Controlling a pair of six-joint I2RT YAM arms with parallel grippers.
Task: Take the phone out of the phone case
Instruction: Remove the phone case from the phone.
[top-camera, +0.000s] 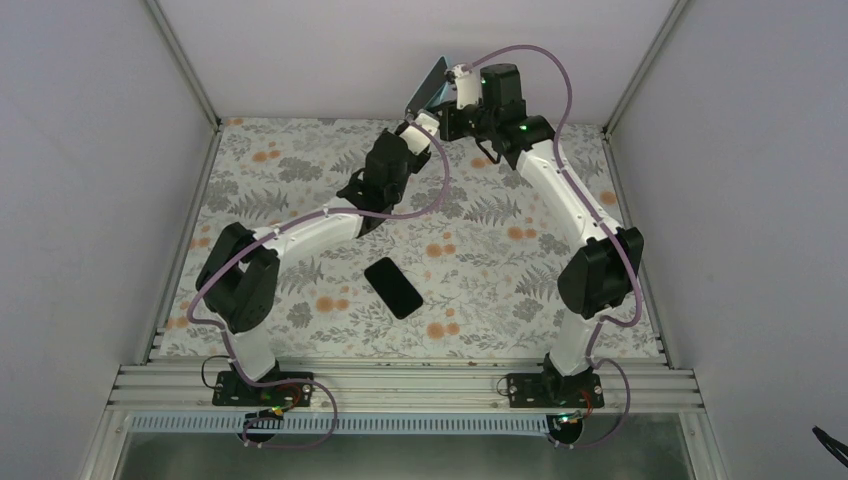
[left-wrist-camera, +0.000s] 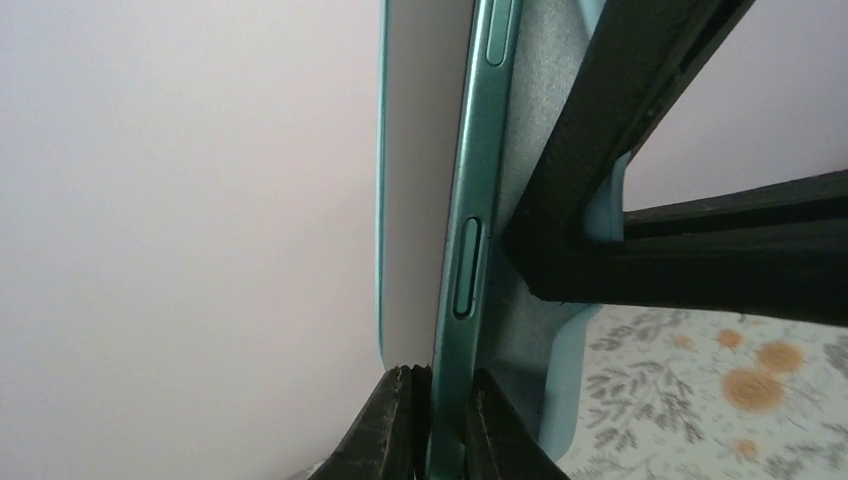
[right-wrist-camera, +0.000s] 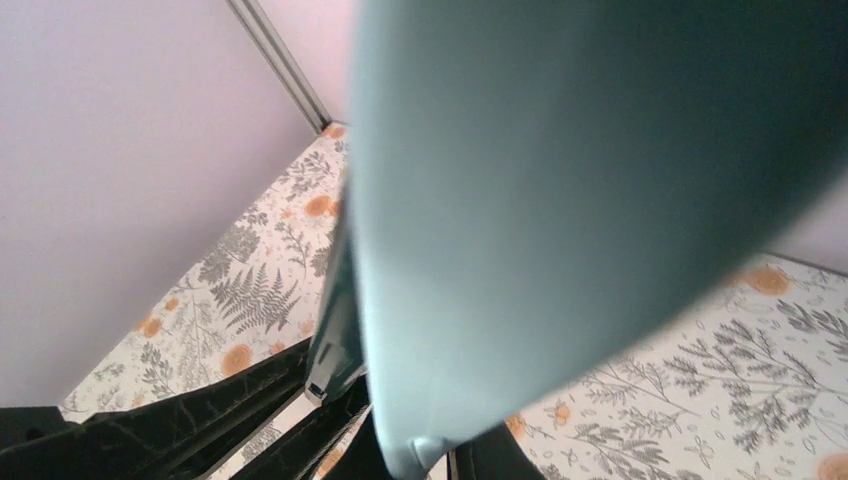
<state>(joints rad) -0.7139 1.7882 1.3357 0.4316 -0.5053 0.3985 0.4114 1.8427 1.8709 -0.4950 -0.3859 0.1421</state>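
Both arms are raised at the back of the table and hold one thing (top-camera: 428, 85) between them. In the left wrist view my left gripper (left-wrist-camera: 440, 385) is shut on the phone (left-wrist-camera: 462, 200), pinching its teal side frame just below the side buttons. The pale-blue phone case (left-wrist-camera: 560, 370) stands partly off the phone on its right, held by the right gripper's black fingers (left-wrist-camera: 700, 260). In the right wrist view the back of the case (right-wrist-camera: 580, 200) fills the frame, and my right gripper (right-wrist-camera: 415, 460) is shut on its lower corner. The phone's teal edge (right-wrist-camera: 335, 330) shows to its left.
A black phone-shaped slab (top-camera: 393, 287) lies flat on the floral table mat (top-camera: 500, 250), in the middle and below both arms. White walls and metal frame posts (top-camera: 185, 60) close in the back and sides. A metal rail (top-camera: 400, 385) runs along the near edge.
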